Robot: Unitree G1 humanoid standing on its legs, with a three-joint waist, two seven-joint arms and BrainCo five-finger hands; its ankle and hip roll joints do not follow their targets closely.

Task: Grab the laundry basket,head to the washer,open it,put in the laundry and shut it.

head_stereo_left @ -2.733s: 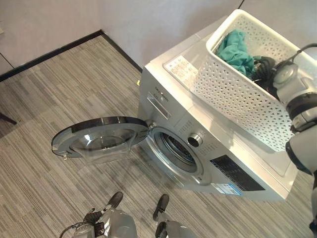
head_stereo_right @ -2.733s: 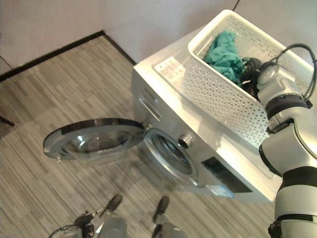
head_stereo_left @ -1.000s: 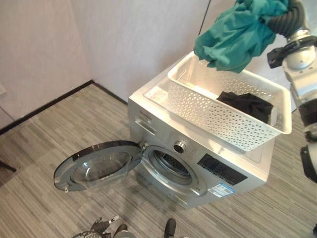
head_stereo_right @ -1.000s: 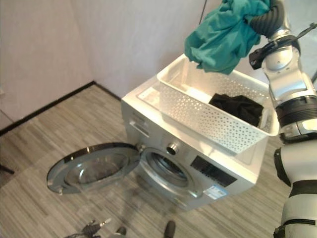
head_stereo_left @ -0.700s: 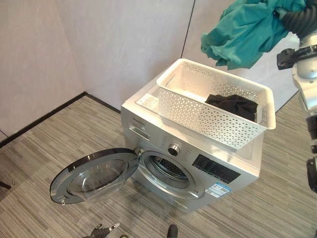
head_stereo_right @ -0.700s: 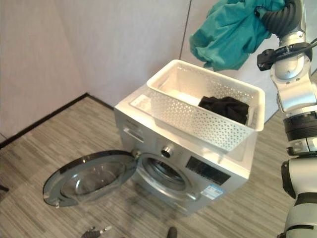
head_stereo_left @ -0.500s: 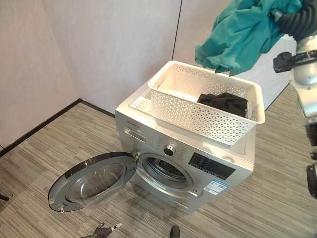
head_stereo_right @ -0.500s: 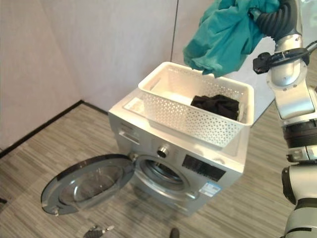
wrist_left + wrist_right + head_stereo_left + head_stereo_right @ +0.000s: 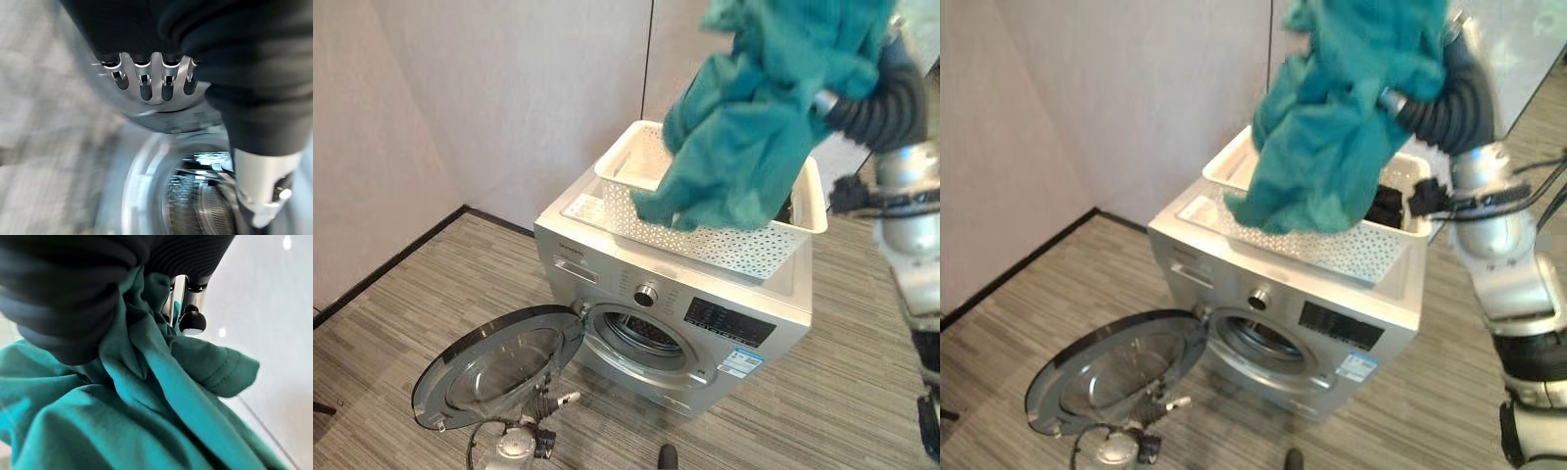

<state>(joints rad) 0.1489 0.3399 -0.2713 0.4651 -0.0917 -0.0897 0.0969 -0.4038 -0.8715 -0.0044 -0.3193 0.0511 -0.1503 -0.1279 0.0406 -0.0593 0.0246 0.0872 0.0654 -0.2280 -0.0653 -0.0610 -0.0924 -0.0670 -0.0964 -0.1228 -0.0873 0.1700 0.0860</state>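
1. The right hand has its fingers curled into the teal garment, which now hangs lower and nearer the camera than 0.5 s ago, its folds draping below the hand over the laundry basket.
2. A black garment lies in the basket beneath it.
3. The washer door stands open, well below the hand, so loading can begin.
4. The left hand, fingers relaxed and empty, hangs near the drum opening.
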